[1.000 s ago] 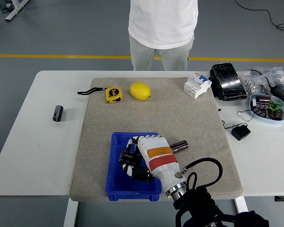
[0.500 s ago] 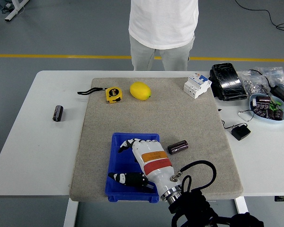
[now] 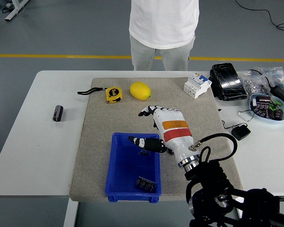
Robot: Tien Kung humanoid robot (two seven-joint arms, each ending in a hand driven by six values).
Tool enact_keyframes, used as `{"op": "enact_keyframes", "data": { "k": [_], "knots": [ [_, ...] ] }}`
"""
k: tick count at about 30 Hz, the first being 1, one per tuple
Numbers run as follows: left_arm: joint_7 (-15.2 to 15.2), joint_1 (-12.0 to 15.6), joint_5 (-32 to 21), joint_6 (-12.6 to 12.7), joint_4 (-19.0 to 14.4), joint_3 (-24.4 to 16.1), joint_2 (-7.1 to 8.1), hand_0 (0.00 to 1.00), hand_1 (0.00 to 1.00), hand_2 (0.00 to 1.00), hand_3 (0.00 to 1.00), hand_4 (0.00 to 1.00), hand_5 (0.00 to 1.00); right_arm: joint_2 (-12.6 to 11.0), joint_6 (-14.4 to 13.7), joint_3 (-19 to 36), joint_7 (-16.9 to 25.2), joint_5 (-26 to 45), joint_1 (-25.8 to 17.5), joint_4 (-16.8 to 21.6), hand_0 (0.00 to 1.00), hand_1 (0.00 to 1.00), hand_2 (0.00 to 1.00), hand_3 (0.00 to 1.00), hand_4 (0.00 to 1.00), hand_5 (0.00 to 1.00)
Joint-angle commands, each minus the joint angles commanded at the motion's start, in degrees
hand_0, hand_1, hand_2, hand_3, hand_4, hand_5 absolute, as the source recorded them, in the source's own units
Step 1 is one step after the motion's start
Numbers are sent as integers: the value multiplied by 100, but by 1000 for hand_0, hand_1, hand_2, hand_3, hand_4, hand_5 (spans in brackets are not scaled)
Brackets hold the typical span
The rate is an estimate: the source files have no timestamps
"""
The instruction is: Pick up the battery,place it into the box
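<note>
1. The robot's right hand (image 3: 163,124) hovers over the grey mat (image 3: 199,106), just beyond the far right corner of the blue box (image 3: 117,163), fingers spread and holding nothing; a second ago it sat low inside the box with fingers curled.

2. A small dark item (image 3: 146,183) now lies on the box floor near the front right corner, a spot the hand covered before. It appears to be something the hand has just let go.

3. The dark cylindrical battery seen on the mat just right of the box half a second ago can no longer be made out; the hand and forearm now cover that spot, so whether it lies there cannot be told.

4. Another battery (image 3: 58,113) lies on the white worktop (image 3: 33,156), well left of the mat.

5. The drop-off looks complete, and the lifted, open hand suggests another pick is next.

6. A person in a white shirt (image 3: 164,28) stands at the far side, hands out of frame.
</note>
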Motion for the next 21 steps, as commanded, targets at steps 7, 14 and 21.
{"op": "enact_keyframes", "data": {
  "k": [7,14,21],
  "knots": [
    [-19,-28,-56,25,9,34,-13,686,660,710,620,641,649,-893,313,-11,1043,-2,130,-102,468,593,695,637,998,382],
    [-26,-30,-19,13,12,10,-32,686,662,711,621,641,649,-1358,578,-318,1838,-320,263,-119,591,644,705,648,998,331],
    [-56,-34,-86,13,1,55,-47,686,667,714,620,640,649,-1479,491,-516,2298,-421,492,-504,594,632,705,620,974,280]
  ]
}}
